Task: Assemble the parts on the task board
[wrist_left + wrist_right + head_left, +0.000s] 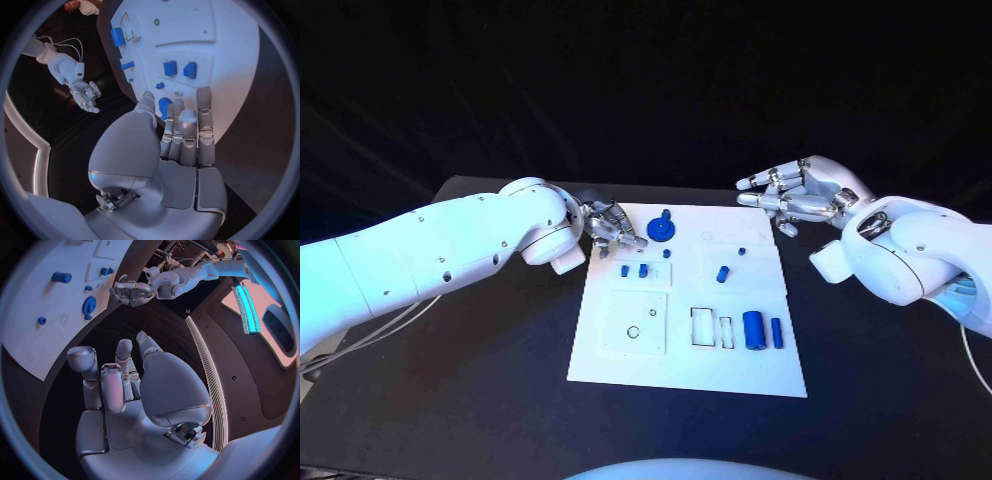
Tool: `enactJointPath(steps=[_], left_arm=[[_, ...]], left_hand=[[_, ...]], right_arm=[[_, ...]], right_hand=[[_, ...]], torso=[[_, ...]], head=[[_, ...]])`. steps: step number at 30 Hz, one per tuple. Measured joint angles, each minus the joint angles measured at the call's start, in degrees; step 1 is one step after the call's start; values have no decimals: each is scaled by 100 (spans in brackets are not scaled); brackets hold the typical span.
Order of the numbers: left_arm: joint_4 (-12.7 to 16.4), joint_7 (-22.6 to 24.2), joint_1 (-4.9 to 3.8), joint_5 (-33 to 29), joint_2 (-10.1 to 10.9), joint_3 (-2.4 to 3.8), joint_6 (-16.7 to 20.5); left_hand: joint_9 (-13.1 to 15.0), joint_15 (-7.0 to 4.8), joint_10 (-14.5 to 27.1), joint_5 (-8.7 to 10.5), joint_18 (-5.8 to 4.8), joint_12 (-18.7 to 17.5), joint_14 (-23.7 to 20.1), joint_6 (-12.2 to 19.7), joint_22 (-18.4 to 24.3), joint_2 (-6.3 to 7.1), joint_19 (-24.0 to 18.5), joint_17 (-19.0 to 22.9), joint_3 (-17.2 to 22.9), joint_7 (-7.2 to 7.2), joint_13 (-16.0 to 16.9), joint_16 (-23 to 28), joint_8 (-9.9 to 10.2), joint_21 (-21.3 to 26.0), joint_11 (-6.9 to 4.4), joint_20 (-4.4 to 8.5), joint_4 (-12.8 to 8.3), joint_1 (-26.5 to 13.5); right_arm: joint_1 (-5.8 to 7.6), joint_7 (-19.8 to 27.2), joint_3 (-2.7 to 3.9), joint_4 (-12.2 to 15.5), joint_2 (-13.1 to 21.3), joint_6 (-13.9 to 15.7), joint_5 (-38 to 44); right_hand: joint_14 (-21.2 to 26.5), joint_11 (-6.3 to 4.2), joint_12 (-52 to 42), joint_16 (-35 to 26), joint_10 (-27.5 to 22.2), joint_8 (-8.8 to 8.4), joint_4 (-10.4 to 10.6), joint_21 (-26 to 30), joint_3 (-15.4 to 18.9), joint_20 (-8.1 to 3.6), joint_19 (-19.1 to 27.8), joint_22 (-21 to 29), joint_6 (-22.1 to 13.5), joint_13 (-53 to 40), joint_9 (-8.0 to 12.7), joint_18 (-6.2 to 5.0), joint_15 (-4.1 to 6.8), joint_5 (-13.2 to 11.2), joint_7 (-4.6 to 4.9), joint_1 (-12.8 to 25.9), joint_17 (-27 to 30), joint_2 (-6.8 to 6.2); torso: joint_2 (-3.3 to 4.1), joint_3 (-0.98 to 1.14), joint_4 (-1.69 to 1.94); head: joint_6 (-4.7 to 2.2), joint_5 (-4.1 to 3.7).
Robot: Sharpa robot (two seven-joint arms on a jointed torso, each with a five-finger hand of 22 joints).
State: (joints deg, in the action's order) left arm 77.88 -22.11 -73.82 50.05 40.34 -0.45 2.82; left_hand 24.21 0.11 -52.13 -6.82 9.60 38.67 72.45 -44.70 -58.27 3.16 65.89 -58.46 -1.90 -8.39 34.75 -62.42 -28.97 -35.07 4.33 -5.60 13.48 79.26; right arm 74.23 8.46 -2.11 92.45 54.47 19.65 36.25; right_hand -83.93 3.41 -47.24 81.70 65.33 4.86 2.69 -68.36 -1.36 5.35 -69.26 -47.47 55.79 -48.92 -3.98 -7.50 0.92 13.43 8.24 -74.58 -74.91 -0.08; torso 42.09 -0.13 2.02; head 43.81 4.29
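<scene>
Nearest the robot, the front edge of the white task board (689, 375) lies on the black table (488, 400). Just beyond it sits a recessed square plate with a small hole (635, 331), and beside that two open rectangular slots (713, 327). Right of the slots, a blue cylinder (753, 330) lies flat with its long axis running near to far, and a thinner blue bar (777, 333) lies parallel, just beside it.

Further up the board, two small blue blocks (635, 270) stand side by side in a raised panel, and a short blue peg (723, 273) lies across from them, long axis also roughly near to far, slightly tilted.

At the far left corner, the blue gear (659, 229) lies flat on the board. The left hand (607, 228) hovers above the board just left of it, fingers curled down at the board's edge; nothing is seen held.

Farthest off, the right hand (795, 195) hovers over the table past the board's far right corner, fingers spread, holding nothing.
</scene>
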Motion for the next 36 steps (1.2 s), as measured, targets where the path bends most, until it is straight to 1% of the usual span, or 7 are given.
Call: enactJointPath(steps=[4,9,14,21,30,34,36], left_arm=[[-53,591,8,57,-139,-58,213],[-139,1311,26,519,-329,-127,563],[-249,1696,39,1290,-502,-174,811],[-450,1747,132,2470,-795,-225,896],[-635,1589,255,3280,-1014,-238,852],[-651,1516,265,3424,-1049,-239,775],[-653,1475,268,3481,-1068,-239,729]], left_hand=[[-304,106,133,158,21,-346,-553,-14,260,-27,-232,722,198,-74,-410,667,252,398,85,-127,-168,558],[-780,143,97,174,21,-920,-896,-278,481,142,-284,1351,345,-39,-1146,1144,648,677,83,-179,-315,1004],[-1176,110,-112,174,21,-1263,-730,-565,594,145,-83,1572,399,5,-1736,1131,1013,734,92,-147,-306,1052],[-1435,72,-194,174,21,-1456,-469,-774,645,213,118,1548,512,72,-2155,889,1227,734,67,-105,-305,1119],[-1645,4,-494,174,20,-1644,358,-1092,531,334,558,471,606,122,-2541,-246,1455,529,16,-43,-257,1044],[-1736,-21,-733,174,20,-1721,729,-1246,-109,387,977,-244,621,134,-2698,-923,1578,-454,-15,-11,-242,990],[-1768,-37,-809,174,-92,-1759,849,-1299,-397,387,1130,-502,636,127,-2742,-1154,1614,-892,-35,3,-227,990]], right_arm=[[0,0,0,-33,-23,-2,0],[0,0,0,-74,-40,-2,-1],[0,0,-1,-86,-50,-2,-1],[-1,2,-1,-87,-59,3,-1],[-2,15,-1,-77,-62,9,-1],[-3,18,-1,-75,-60,10,0],[-3,21,-1,-73,-60,10,0]], right_hand=[[0,0,0,-20,0,0,0,0,0,-8,8,9,0,7,0,0,0,0,0,0,0,0],[0,0,0,-32,0,0,0,0,0,-21,21,20,0,19,0,1,0,0,0,0,0,0],[0,0,22,-32,0,0,0,23,0,-21,21,31,0,32,0,1,0,0,0,0,0,0],[0,1,22,-32,1,0,0,23,0,-21,21,30,0,32,0,1,0,0,0,-23,1,22],[0,5,22,-32,6,0,0,23,0,-21,21,25,0,32,0,1,0,0,0,-22,-4,22],[0,6,22,-32,5,0,0,23,0,-21,21,25,0,32,0,0,0,0,0,-22,-4,22],[0,6,22,-32,6,0,0,23,0,-21,21,25,0,32,0,0,0,0,0,-22,-4,22]], torso=[[4,-5,-5],[5,-7,-5],[8,-7,-3],[11,-7,-3],[11,-6,-7],[9,-4,-2],[8,-4,1]], head=[[-25,-25],[-50,-61],[-72,-93],[-96,-118],[-99,-136],[-86,-147],[-80,-151]])
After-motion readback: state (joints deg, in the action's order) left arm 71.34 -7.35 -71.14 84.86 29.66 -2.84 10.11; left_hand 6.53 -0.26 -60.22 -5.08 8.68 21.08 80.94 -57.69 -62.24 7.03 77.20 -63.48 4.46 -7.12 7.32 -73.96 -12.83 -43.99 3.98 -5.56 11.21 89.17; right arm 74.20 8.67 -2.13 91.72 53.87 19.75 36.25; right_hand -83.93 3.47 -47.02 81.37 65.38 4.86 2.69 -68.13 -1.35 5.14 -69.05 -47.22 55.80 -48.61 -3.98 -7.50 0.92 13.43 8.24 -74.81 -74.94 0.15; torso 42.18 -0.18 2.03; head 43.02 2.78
